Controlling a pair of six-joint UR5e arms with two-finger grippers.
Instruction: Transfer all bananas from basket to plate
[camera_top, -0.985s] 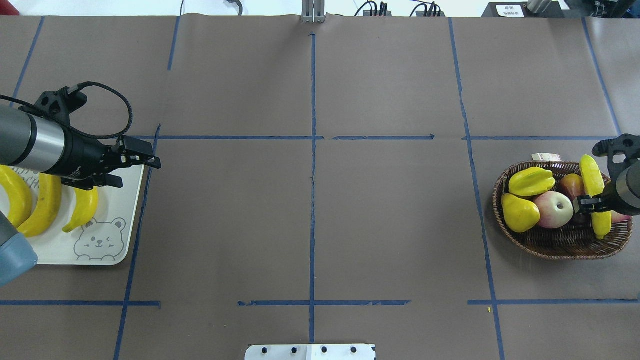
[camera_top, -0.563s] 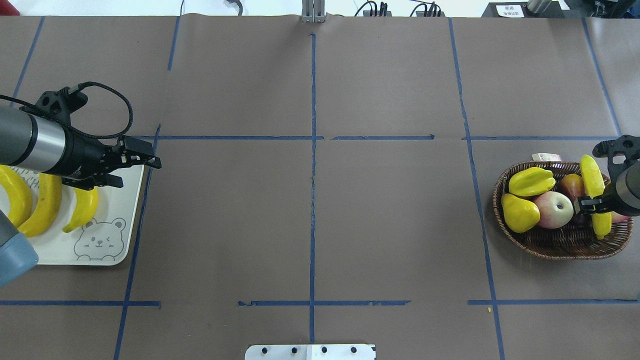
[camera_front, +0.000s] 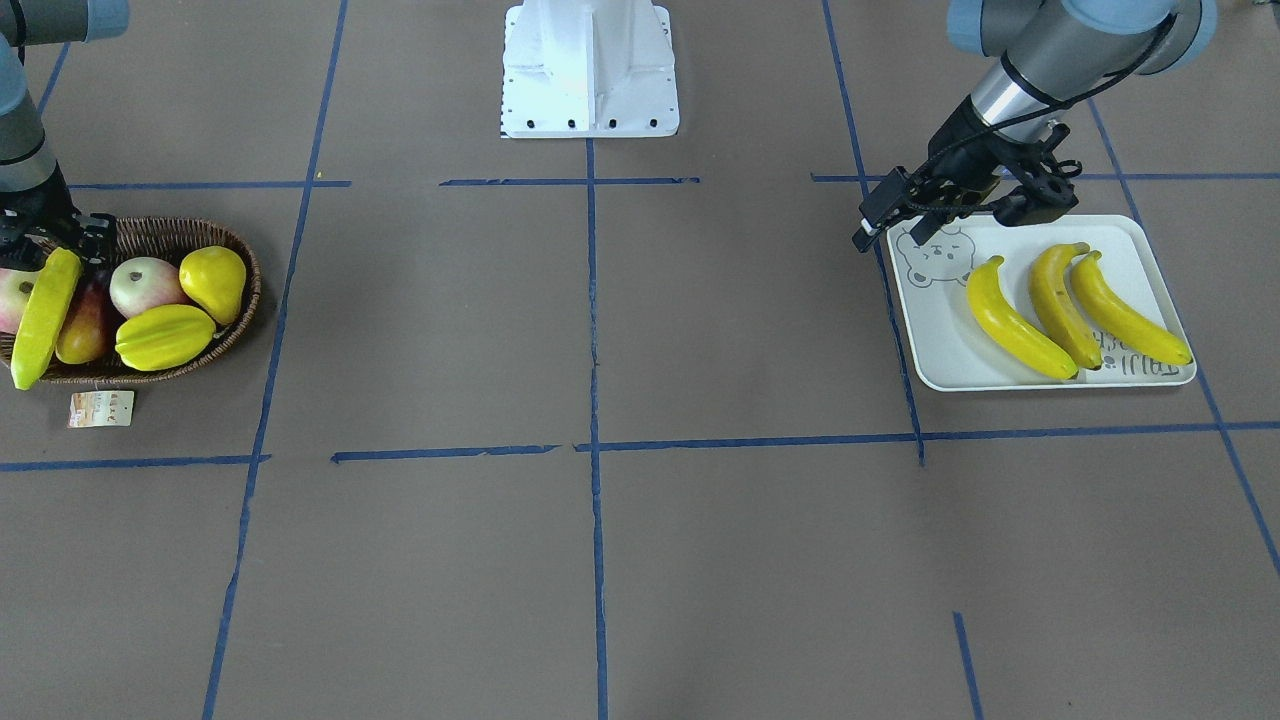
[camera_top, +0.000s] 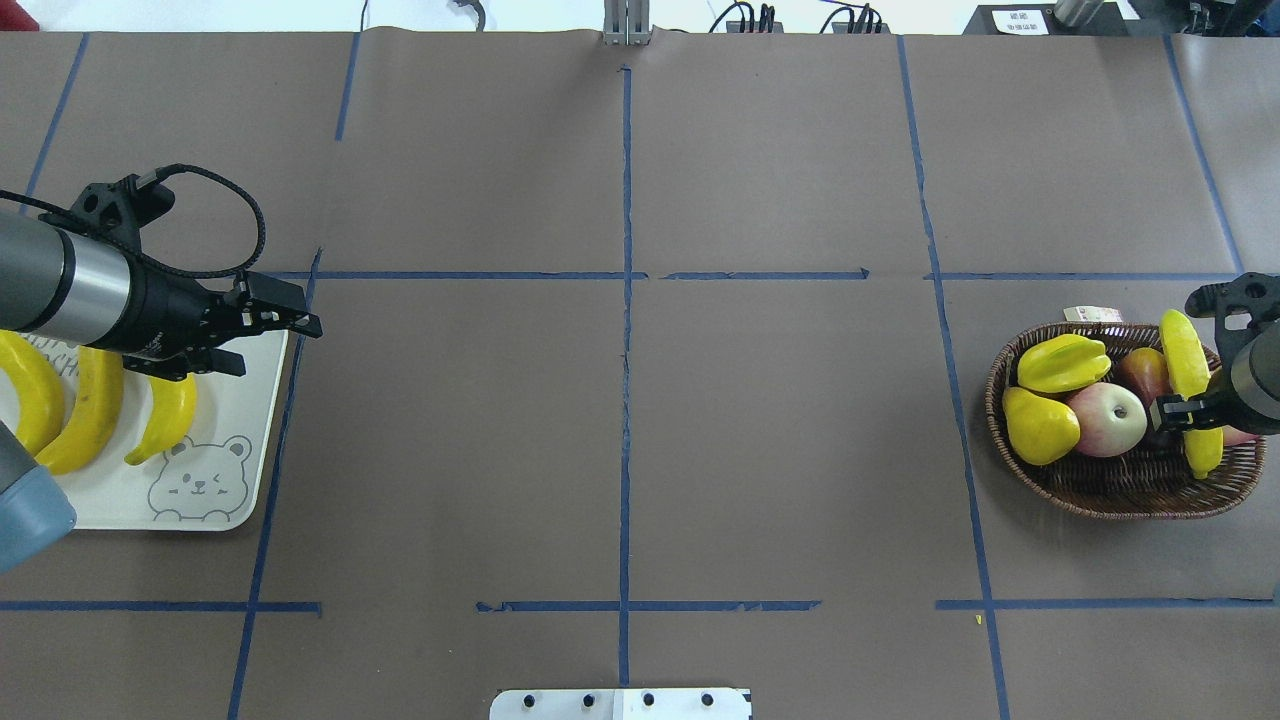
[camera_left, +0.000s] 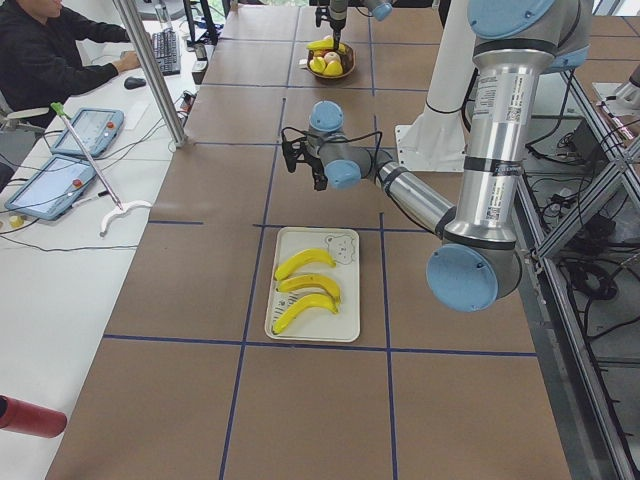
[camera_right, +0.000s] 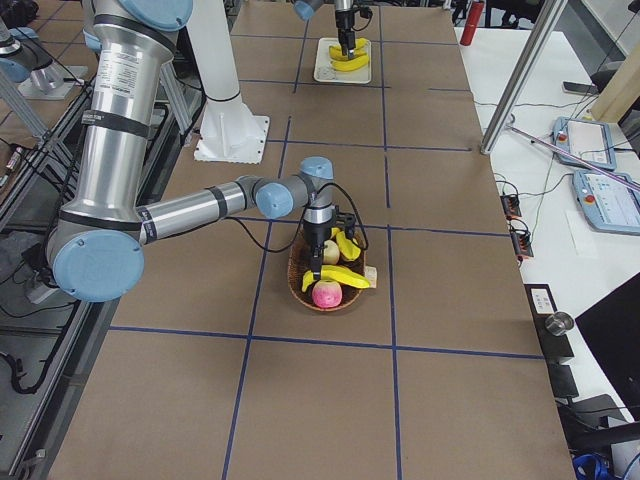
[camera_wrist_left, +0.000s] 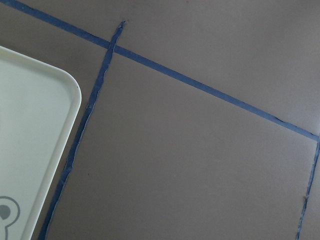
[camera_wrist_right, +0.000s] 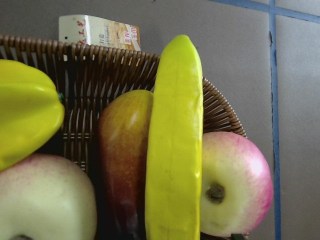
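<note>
In the front-facing view, the right gripper (camera_front: 52, 245) is seen part open around one banana (camera_front: 42, 315) over the end of the basket (camera_front: 150, 228). The left gripper (camera_front: 872, 225) is held over the bear-print corner of the plate (camera_front: 940, 345). Three bananas (camera_front: 1065, 300) are laid side by side on the plate behind it, apart from its fingertips.

In the overhead view, the left gripper's jaws are seen spread, with nothing between them. The banana (camera_top: 1183, 350) is not gripped yet, and a starfruit (camera_top: 1062, 362) and an apple (camera_top: 1105, 418) are found just ahead of the right gripper (camera_top: 1180, 410).

In the two side views, the left gripper is shown open and empty, and the right gripper at the banana in the basket.

In the left wrist view, only a plate corner (camera_wrist_left: 35, 125) and blue tape lines (camera_wrist_left: 200, 85) are shown.

In the right wrist view, the banana (camera_wrist_right: 175, 150) is seen running straight out from the gripper over the basket (camera_wrist_right: 100, 65), with a paper tag (camera_wrist_right: 100, 31) beyond the rim.
</note>
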